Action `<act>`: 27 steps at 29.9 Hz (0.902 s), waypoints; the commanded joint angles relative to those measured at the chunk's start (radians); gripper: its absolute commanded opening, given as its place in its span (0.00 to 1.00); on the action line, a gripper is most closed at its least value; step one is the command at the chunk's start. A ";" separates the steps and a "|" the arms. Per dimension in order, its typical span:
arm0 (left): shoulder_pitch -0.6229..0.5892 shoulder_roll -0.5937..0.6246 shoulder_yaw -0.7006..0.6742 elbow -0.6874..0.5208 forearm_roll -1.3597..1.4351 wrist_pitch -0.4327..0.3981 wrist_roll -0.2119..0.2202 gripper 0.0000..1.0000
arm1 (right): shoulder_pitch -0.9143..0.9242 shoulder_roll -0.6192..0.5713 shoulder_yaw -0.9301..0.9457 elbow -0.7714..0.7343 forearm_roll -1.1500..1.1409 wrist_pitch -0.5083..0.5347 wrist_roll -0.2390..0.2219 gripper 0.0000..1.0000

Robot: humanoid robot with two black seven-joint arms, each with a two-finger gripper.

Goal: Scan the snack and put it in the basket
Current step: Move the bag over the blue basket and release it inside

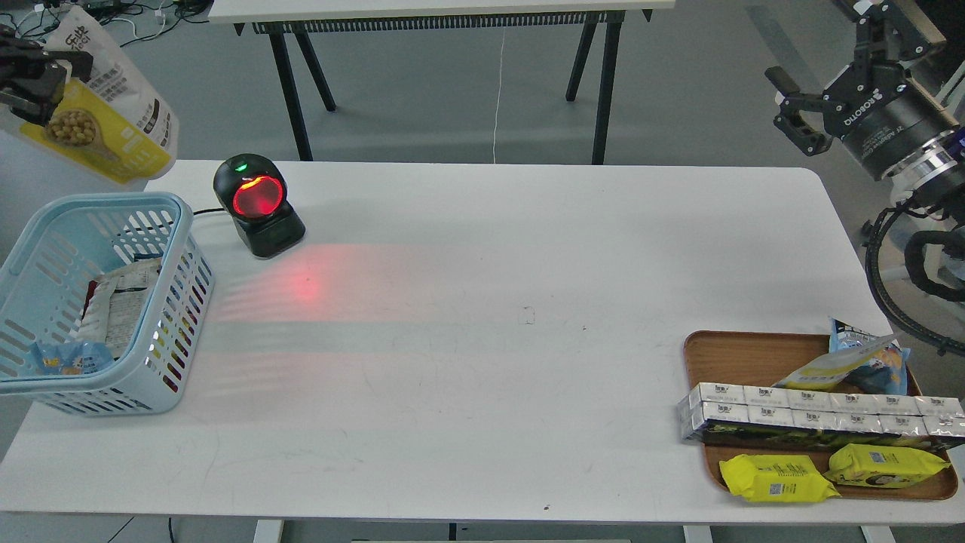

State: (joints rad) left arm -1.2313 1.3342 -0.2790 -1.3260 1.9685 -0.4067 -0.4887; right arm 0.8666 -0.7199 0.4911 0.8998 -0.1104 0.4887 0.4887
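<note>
My left gripper (45,90) is at the far upper left edge, shut on the snack pouch (105,113), yellow and white with a picture of beige nuts. It holds the pouch in the air beyond the table's back left corner, above and behind the light blue basket (162,219). The basket stands at the table's left edge and holds a few packets. My right gripper (791,113) is raised at the upper right, off the table, open and empty.
A black scanner (258,204) with a red glowing window stands at the back left, right of the basket. A brown wooden tray (735,354) at the front right holds a long grey box, yellow pillow packs and a blue-and-yellow bag.
</note>
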 commanded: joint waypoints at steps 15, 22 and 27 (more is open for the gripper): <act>0.021 0.016 0.216 0.082 -0.005 -0.001 0.000 0.02 | -0.001 -0.003 0.009 -0.001 0.000 0.000 0.000 0.97; 0.050 -0.049 0.225 0.177 -0.002 0.002 0.000 0.04 | -0.001 -0.004 0.011 -0.001 0.000 0.000 0.000 0.97; 0.053 -0.082 0.225 0.198 -0.004 0.000 0.000 0.10 | -0.003 -0.004 0.015 -0.001 0.000 0.000 0.000 0.97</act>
State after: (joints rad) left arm -1.1796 1.2699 -0.0537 -1.1399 1.9662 -0.4052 -0.4887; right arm 0.8656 -0.7229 0.5047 0.8989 -0.1104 0.4887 0.4887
